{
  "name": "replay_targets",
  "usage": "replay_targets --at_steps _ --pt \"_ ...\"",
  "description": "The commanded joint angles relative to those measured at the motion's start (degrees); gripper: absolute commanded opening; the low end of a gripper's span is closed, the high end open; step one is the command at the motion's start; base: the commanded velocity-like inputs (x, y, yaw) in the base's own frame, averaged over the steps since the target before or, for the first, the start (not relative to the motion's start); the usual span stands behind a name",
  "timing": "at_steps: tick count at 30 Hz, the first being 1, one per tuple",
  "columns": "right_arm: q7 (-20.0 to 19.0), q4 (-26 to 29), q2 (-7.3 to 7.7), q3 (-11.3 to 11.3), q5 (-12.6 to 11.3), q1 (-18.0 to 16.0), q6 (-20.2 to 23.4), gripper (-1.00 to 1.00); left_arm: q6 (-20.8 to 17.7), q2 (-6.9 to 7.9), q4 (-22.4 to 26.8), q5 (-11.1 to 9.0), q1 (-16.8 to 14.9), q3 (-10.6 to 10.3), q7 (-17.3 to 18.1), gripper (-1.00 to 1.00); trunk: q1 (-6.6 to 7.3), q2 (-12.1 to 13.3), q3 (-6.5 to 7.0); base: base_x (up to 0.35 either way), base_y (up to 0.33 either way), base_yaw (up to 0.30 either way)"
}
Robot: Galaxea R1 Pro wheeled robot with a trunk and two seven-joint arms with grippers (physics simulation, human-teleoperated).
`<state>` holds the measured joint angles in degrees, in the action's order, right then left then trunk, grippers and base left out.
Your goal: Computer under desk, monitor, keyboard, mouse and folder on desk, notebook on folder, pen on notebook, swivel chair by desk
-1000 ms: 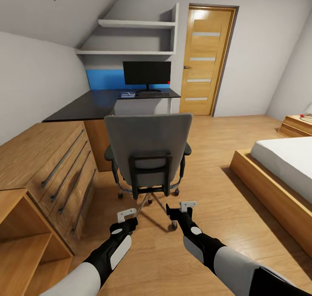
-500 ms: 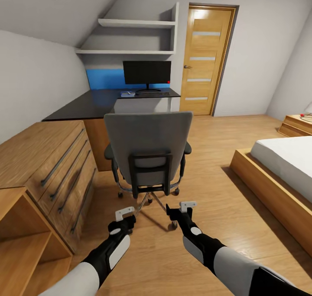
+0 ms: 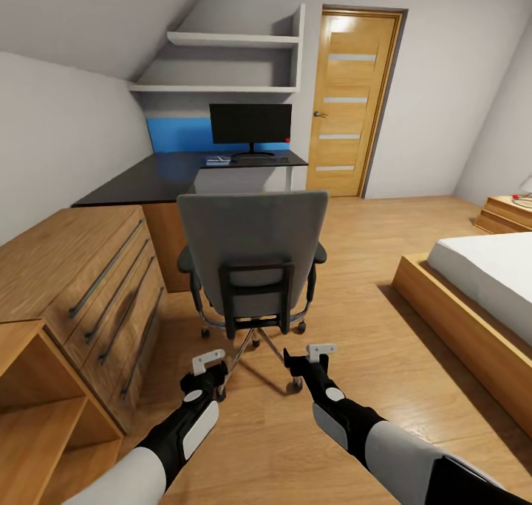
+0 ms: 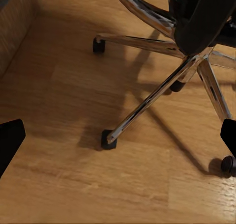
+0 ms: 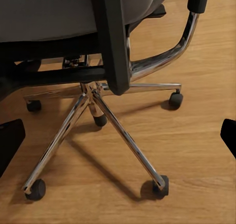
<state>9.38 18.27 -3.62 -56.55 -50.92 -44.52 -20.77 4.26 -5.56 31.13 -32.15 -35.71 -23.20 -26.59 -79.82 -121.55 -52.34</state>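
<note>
Two grippers: left gripper point(image 3: 209, 366) and right gripper point(image 3: 309, 358) hang low over the wood floor point(image 3: 369, 328), just behind the swivel chair point(image 3: 253, 258); neither touches it.
Left gripper state: jaws spread wide, nothing between them; in the left wrist view its dark fingertips point(image 4: 10, 143) sit at opposite edges, with a chrome leg and castor of the chair base between.
Right gripper state: jaws likewise apart and empty; the right wrist view looks onto the chrome star base point(image 5: 96, 111) and black back frame.
Swivel chair: upright on the floor, grey back toward the camera, standing between the robot and the tabletop point(image 3: 159, 179), near the wooden dresser point(image 3: 81, 269).
Monitor point(image 3: 250, 125): upright at the far end of the tabletop, before the blue wall panel point(image 3: 177, 134).
Keyboard point(image 3: 261, 160): flat on the tabletop at the monitor's foot.
Small item point(image 3: 218, 161): beside the keyboard; too small to identify, possibly a notebook.
Surroundings: door point(image 3: 351, 102) right of the tabletop, bed point(image 3: 488, 269) at right.
</note>
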Motion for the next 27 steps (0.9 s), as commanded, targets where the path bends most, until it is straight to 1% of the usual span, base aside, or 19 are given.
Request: replay_targets --at_steps 1,2,27 --pt "0.4 0.0 0.01 -0.5 -0.3 -0.1 -0.2 1.0 0.4 0.04 0.0 -0.6 -0.1 -0.5 -0.4 1.0 0.01 0.0 -0.05 0.001 0.0 0.0" --pt "0.4 0.0 0.01 -0.5 -0.3 -0.1 -0.2 1.0 0.4 0.04 0.0 -0.6 -0.1 -0.5 -0.4 1.0 0.01 0.0 -0.05 0.001 0.0 0.0" --pt "0.4 0.0 0.02 -0.5 -0.3 -0.1 -0.2 1.0 0.5 0.11 0.1 -0.8 -0.1 -0.3 -0.7 1.0 -5.48 -10.0 -4.54 0.0 0.0 0.0"
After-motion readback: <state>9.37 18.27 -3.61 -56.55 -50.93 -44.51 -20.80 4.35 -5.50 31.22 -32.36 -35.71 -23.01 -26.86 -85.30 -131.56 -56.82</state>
